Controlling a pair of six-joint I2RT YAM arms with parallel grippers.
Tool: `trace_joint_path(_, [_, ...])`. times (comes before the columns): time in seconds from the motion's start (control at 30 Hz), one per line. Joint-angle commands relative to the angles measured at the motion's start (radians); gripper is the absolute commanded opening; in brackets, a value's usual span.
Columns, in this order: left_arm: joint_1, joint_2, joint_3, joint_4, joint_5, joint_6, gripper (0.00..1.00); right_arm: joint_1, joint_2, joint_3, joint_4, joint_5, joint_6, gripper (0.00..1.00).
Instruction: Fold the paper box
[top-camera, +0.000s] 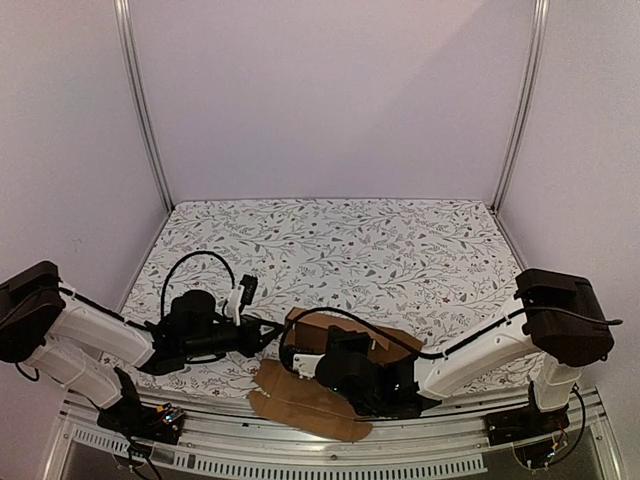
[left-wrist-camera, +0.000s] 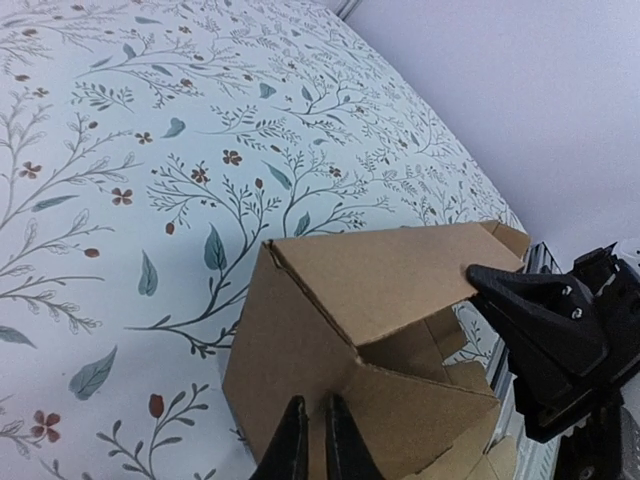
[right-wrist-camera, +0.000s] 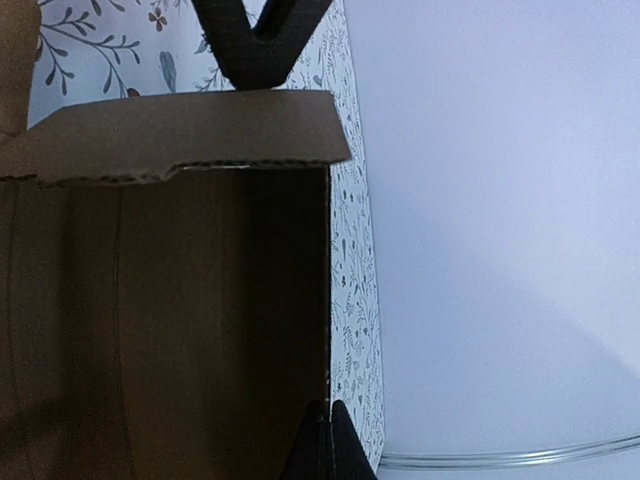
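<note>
Slippage risk: paper box (left-wrist-camera: 380, 280) is clamped by right gripper (right-wrist-camera: 322, 435), left gripper (left-wrist-camera: 315, 415) is slightly open, so half-folded shape might get sprung flat.

Right wrist view: paper box (right-wrist-camera: 170, 300) runs off the left and bottom edges; right hand (right-wrist-camera: 322, 442) shows only its tips at the bottom edge. Left wrist view: left hand (left-wrist-camera: 314, 445) cut off at the bottom edge, can't tell if its fingers actually pinch the cardboard. Top view: right arm (top-camera: 470, 360) covers the box's middle, right hand's fingertips lost in dark clutter there.
</note>
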Motion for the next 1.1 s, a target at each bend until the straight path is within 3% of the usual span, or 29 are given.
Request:
trace_joint_path(0.0, [-0.042, -0.060, -0.016, -0.086, -0.049, 0.036, 0.08, 0.023, 0.042, -0.005, -0.014, 0.030, -0.011, 0.00])
trace_joint_path(0.23, [-0.088, -0.127, -0.018, -0.190, -0.083, 0.062, 0.10, 0.038, 0.047, -0.005, -0.014, 0.050, -0.008, 0.00])
trace_joint_path(0.53, [-0.116, -0.135, -0.016, -0.230, -0.121, 0.085, 0.27, 0.038, 0.014, 0.001, -0.023, 0.039, 0.014, 0.00])
trace_joint_path(1.07, [-0.120, -0.160, 0.030, -0.304, -0.170, 0.151, 0.43, 0.036, -0.043, 0.031, -0.047, 0.039, 0.009, 0.00])
